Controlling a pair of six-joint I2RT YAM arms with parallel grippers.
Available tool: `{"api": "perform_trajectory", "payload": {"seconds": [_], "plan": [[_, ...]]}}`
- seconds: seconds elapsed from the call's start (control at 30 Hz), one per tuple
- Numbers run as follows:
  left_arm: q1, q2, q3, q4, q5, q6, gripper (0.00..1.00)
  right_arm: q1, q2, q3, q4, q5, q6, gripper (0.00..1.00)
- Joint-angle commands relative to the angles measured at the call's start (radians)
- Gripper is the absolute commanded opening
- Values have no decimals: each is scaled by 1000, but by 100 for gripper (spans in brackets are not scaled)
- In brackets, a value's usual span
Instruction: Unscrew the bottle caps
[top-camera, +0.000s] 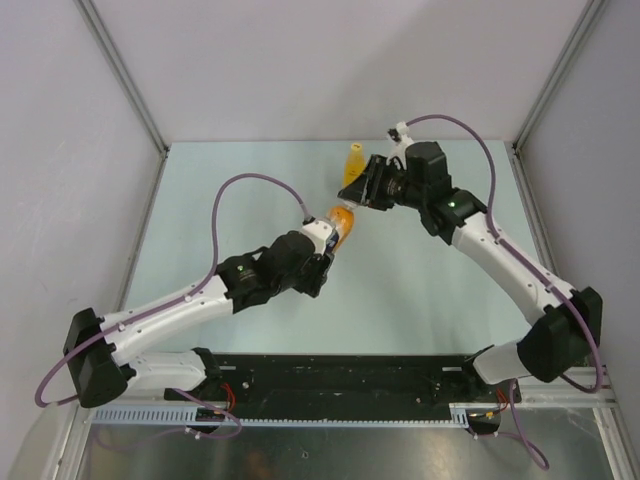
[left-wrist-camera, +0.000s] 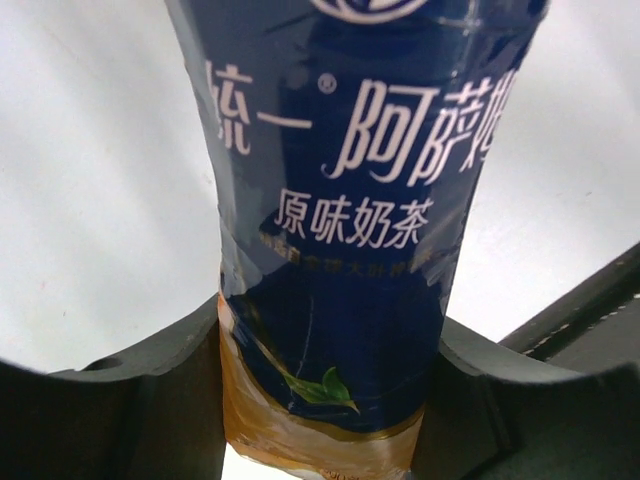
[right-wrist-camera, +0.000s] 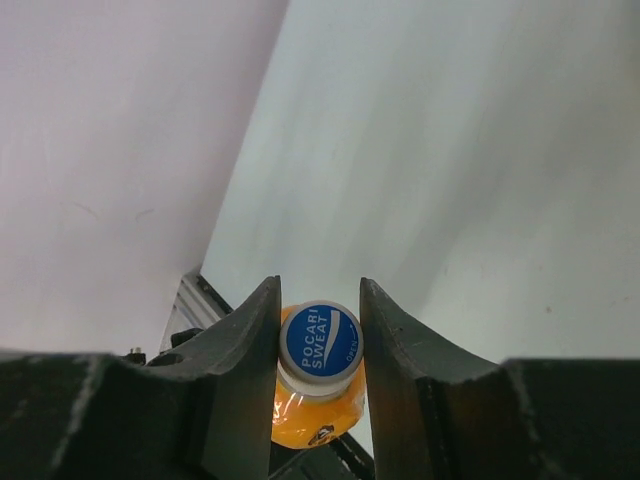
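Note:
My left gripper (top-camera: 330, 238) is shut on the orange bottle (top-camera: 343, 218) and holds it tilted above the table. In the left wrist view its jaws (left-wrist-camera: 330, 400) clamp the bottle's lower body at the dark blue label (left-wrist-camera: 350, 200). My right gripper (top-camera: 364, 190) is at the bottle's neck. In the right wrist view its fingers (right-wrist-camera: 319, 325) press both sides of the white-rimmed cap with a blue top (right-wrist-camera: 319, 340), with the orange bottle (right-wrist-camera: 308, 415) beneath. A yellow bottle (top-camera: 353, 160) stands behind the right gripper. The clear bottle is out of view.
The pale green table (top-camera: 250, 200) is walled by white panels with metal frame posts (top-camera: 125, 80). A black rail (top-camera: 330, 385) holding the arm bases runs along the near edge. Purple cables loop above both arms.

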Motion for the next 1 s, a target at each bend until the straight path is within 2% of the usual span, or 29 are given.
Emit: {"api": "perform_trajectory", "payload": {"seconds": [0.0, 0.2, 0.37, 0.6, 0.77, 0.97], "plan": [[-5, 10, 122, 72, 126, 32, 28, 24, -94, -8, 118, -124, -30, 0], [-3, -29, 168, 85, 227, 65, 15, 17, -195, -54, 236, -252, -62, 0], [1, -79, 148, 135, 375, 110, 8, -13, -283, -102, 343, -418, -96, 0], [13, -192, 76, 304, 584, 127, 1, -55, -350, -193, 601, -677, -30, 0], [13, -253, 38, 425, 750, 138, 0, -55, -372, -210, 695, -792, -24, 0], [13, -329, -36, 624, 896, 122, 0, -55, -402, -217, 776, -840, -14, 0]]}}
